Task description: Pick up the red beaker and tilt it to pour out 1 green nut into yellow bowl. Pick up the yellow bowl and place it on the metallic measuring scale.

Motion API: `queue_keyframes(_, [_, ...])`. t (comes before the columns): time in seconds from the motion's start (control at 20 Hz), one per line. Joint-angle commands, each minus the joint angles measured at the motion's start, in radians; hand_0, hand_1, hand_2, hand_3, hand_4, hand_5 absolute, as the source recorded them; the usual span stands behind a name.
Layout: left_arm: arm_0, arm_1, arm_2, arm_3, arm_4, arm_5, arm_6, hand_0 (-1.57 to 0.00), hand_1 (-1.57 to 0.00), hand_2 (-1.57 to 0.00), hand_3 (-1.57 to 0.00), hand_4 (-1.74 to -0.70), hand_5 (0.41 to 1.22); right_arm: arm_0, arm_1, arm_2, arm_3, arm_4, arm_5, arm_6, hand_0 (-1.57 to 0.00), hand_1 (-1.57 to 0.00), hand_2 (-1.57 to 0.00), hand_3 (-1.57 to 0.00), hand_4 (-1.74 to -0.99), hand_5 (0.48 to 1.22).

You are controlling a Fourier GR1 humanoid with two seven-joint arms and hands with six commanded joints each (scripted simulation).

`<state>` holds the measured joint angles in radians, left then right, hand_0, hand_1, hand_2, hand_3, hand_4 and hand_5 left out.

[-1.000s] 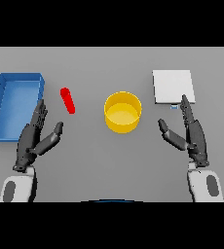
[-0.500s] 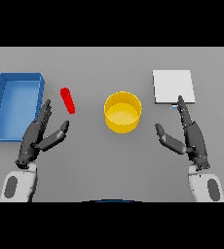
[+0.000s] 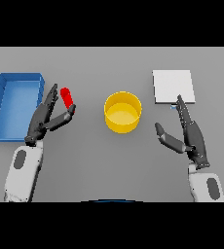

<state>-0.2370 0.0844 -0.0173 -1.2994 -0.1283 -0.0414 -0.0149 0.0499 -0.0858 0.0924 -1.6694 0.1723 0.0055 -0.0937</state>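
The red beaker is small and stands on the table left of centre, leaning a little. My left hand is open right beside it, fingers on its left and thumb just below it. The yellow bowl sits at the table's middle. The metallic measuring scale is a flat pale square at the back right. My right hand is open on the right, its fingertips pointing at the scale's near edge. No green nut shows.
A blue tray stands at the left edge, just left of my left hand and close to the beaker.
My left hand has moved forward and right, up to the red beaker. My right hand has stayed in about the same place.
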Motion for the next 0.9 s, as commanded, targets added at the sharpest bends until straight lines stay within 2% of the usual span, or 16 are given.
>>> queue_keyframes(0.0, [-0.026,-0.003,0.001,0.025,-0.005,0.004,-0.002,0.00,0.00,0.00,0.00,-1.19,0.641,0.006,0.001,0.005,-0.002,0.013,-0.007,-0.011,0.00,0.00,0.00,0.00,-1.222,0.626])
queue_keyframes(0.1, [-0.059,-0.002,-0.001,0.073,-0.018,0.002,-0.017,0.00,0.00,0.00,0.00,-1.20,0.651,0.010,-0.003,0.000,-0.012,0.000,0.000,-0.005,0.00,0.00,0.00,0.00,-1.222,0.627])
queue_keyframes(0.25, [-0.125,-0.001,0.004,0.141,-0.046,0.026,0.006,0.00,0.00,0.00,0.00,-1.20,0.661,0.017,0.003,0.002,-0.004,0.004,-0.002,-0.010,0.00,0.00,0.00,0.00,-1.226,0.631])
queue_keyframes(0.3, [-0.149,-0.007,0.008,0.173,-0.047,0.028,0.006,0.00,0.00,0.00,0.00,-1.20,0.663,0.000,0.004,-0.002,0.002,-0.004,0.000,0.005,0.00,0.00,0.00,0.00,-1.231,0.633])
queue_keyframes(0.45, [-0.186,-0.008,0.022,0.245,-0.057,0.045,-0.022,0.00,0.00,0.00,0.00,-1.20,0.671,0.015,-0.002,-0.008,-0.012,-0.015,0.006,-0.005,0.00,0.00,0.00,0.00,-1.238,0.638])
queue_keyframes(0.6, [-0.234,-0.023,0.048,0.321,-0.044,0.058,-0.071,0.00,0.00,0.00,0.00,-1.23,0.687,0.020,-0.004,-0.010,-0.008,-0.011,0.002,-0.002,0.00,0.00,0.00,0.00,-1.242,0.642])
queue_keyframes(0.75, [-0.258,-0.037,0.088,0.385,-0.008,0.056,-0.165,0.00,0.00,0.00,0.00,-1.29,0.708,0.028,-0.004,-0.012,-0.018,-0.015,0.002,-0.016,0.00,0.00,0.00,0.00,-1.246,0.645])
queue_keyframes(0.85, [-0.282,-0.058,0.104,0.428,0.004,0.066,-0.184,0.00,-0.01,-0.05,-0.04,-1.33,0.738,0.015,-0.005,-0.013,-0.018,-0.016,0.001,0.008,0.00,0.00,0.00,0.00,-1.244,0.644])
